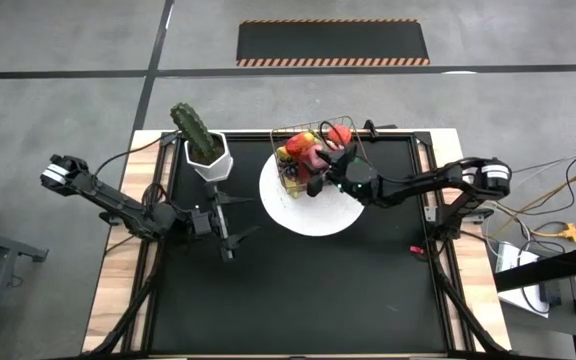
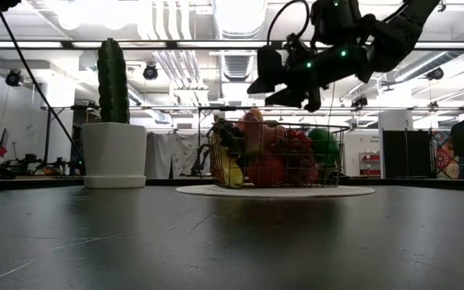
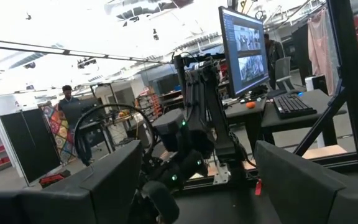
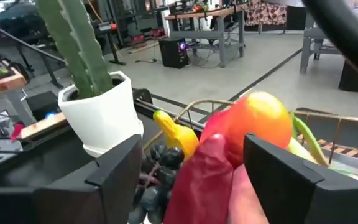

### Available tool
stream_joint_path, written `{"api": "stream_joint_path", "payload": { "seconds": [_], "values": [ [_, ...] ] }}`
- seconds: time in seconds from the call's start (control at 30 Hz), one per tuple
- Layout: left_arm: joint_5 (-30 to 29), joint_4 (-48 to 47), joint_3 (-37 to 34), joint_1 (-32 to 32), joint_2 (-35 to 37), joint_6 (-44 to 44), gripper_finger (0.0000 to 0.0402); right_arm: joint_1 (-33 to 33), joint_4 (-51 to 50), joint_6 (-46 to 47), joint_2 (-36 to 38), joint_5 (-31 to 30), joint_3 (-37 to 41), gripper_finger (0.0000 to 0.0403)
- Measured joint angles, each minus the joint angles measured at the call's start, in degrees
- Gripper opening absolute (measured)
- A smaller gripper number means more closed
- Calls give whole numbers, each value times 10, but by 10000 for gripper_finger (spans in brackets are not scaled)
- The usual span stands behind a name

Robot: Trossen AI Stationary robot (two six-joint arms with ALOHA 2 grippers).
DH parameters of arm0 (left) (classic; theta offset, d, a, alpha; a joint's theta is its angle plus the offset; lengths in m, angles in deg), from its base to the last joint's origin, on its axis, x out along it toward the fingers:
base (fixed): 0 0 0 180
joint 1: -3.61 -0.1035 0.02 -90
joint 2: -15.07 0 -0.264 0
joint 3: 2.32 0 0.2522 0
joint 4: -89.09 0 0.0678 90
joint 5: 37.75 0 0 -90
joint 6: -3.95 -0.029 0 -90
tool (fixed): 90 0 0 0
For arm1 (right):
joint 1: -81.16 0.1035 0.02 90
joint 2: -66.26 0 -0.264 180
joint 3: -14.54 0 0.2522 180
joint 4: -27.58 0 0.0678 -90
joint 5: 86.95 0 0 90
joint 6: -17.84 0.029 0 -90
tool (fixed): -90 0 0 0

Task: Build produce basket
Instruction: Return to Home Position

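On the white plate, toward the counter edge farthest from the low camera, the basket is seated. The produce is piled inside it. A yellow banana, dark grapes, red and orange pieces and a green piece are seen through the wire in the low view. The right pincer is held over the basket, reached in from the right. In the low view it is raised above the pile and clear of it, with fingers spread wide and nothing gripped. The left pincer is held over bare black mat, near the cactus pot, also spread wide and empty. The cactus pot is set just beside the plate; contact cannot be told.
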Motion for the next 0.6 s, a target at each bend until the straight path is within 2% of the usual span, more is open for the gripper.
{"api": "stream_joint_path", "payload": {
  "seconds": [0.13, 0.23, 0.3, 0.33, 0.47, 0.5, 0.6],
  "values": [
    [0, -1, 0, 0, 0, 1, 293, 5, -41, -4, 39, 18, 0, 277],
    [-11, -43, 0, 4, 6, 5, 293, 21, -67, -61, 85, 114, 1, 279],
    [-11, -114, 0, 13, 25, 5, 292, 44, -65, -116, 116, 186, 14, 274],
    [-3, -168, 3, 20, 41, 6, 292, 60, -61, -142, 131, 200, 23, 270],
    [118, -370, 4, 59, 113, 21, 274, 133, -38, -269, 198, 206, 85, 243],
    [137, -388, -3, 69, 128, 22, 265, 148, -25, -286, 214, 206, 104, 235],
    [139, -386, -35, 83, 175, 17, 227, 170, -2, -298, 260, 206, 167, 209]
  ]
}}
